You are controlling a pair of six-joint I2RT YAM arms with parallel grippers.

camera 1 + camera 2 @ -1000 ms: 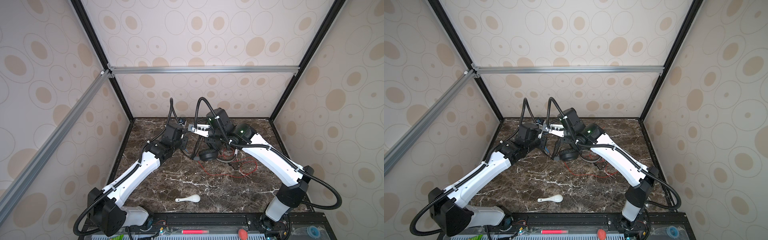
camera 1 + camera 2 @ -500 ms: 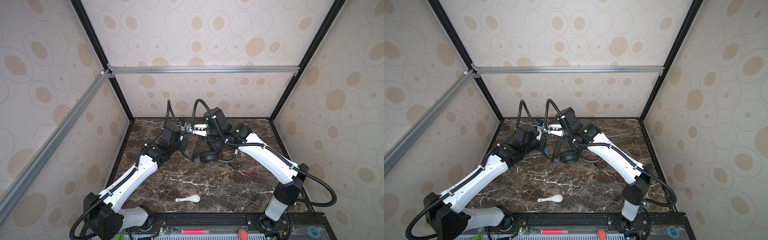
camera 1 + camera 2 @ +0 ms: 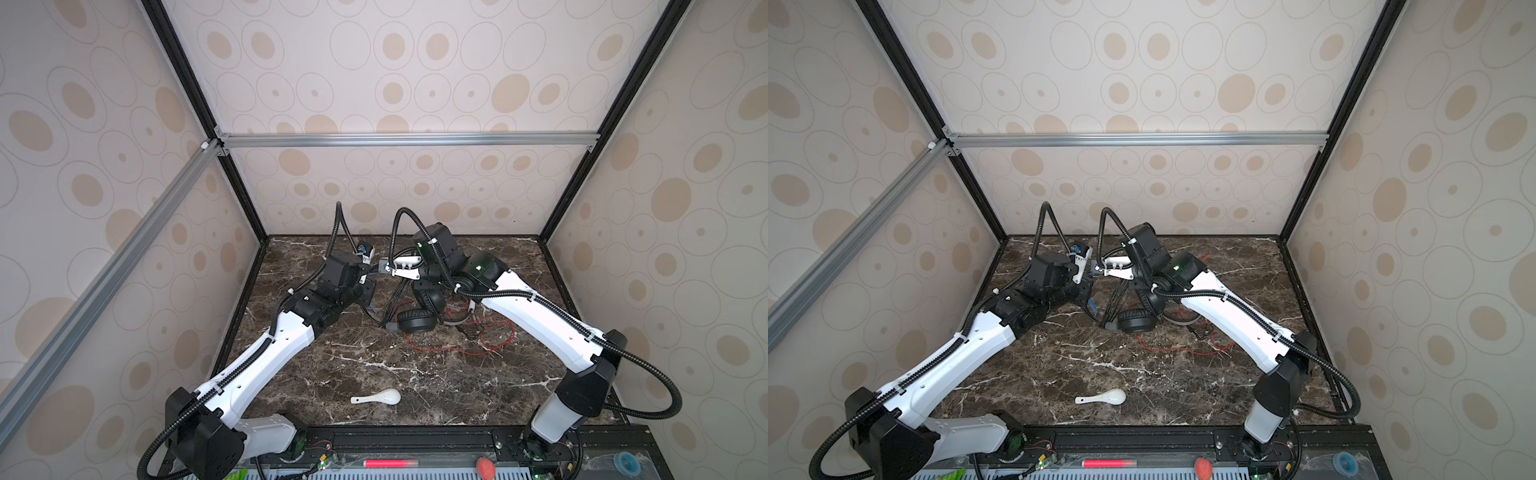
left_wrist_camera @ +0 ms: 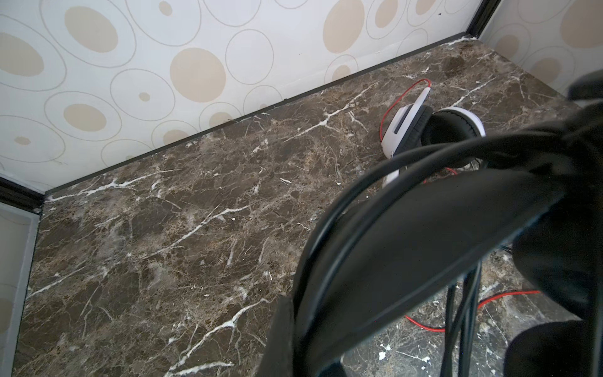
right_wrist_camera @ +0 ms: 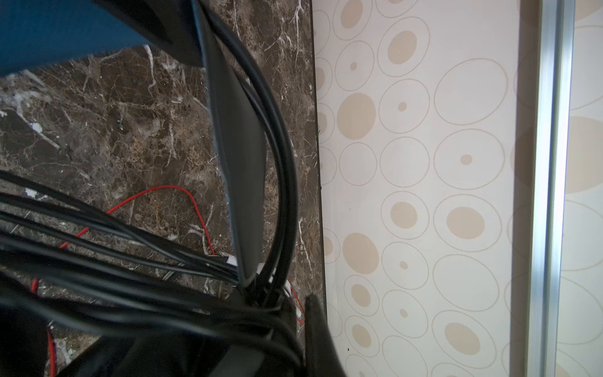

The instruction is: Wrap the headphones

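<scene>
Both pincers are clamped shut, nearly tip to tip above the table (image 3: 353, 361): left gripper (image 3: 371, 272) and right gripper (image 3: 386, 269) seem to pinch the band of the black headset (image 3: 417, 322), cups dangling amid loops of black cord (image 5: 287, 182). The white headset (image 4: 404, 130) lies on the table beside it, red cord (image 5: 169, 187) sprawled loose. Both look light, with springy bands and limp, slippery cords; the band's crown is the surest hold.
</scene>
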